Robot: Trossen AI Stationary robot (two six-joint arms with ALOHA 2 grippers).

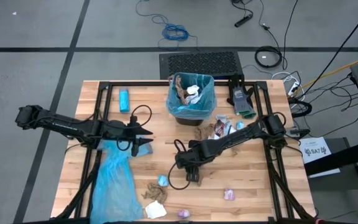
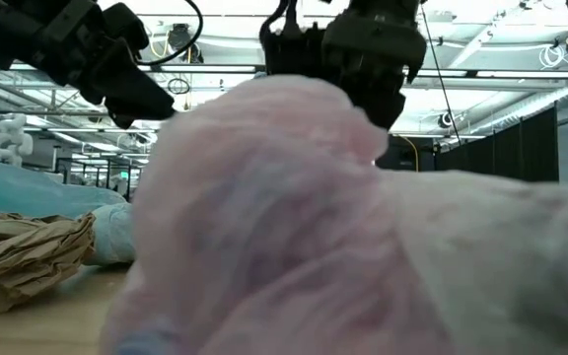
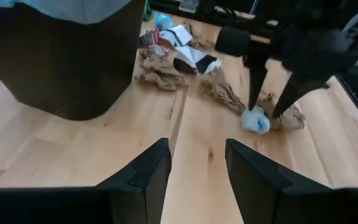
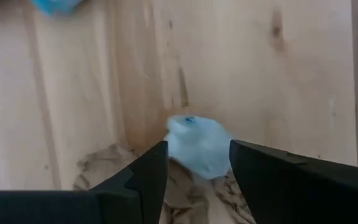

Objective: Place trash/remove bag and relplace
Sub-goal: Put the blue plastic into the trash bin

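Observation:
The bin, lined with a light-blue bag, stands at the table's far middle and holds scraps. A spare blue bag lies flat at the near left. A light-blue wad rests on brown paper. My right gripper is open and hovers just above this wad, which shows between its fingers; the left wrist view shows the right gripper over the wad. My left gripper is open, left of centre and above bare wood. Pink wads lie near the front edge.
A pile of brown and white scraps lies right of the bin. A small blue oblong object sits at the far left, and a white scrap near the front edge. A pink wad fills most of the low view.

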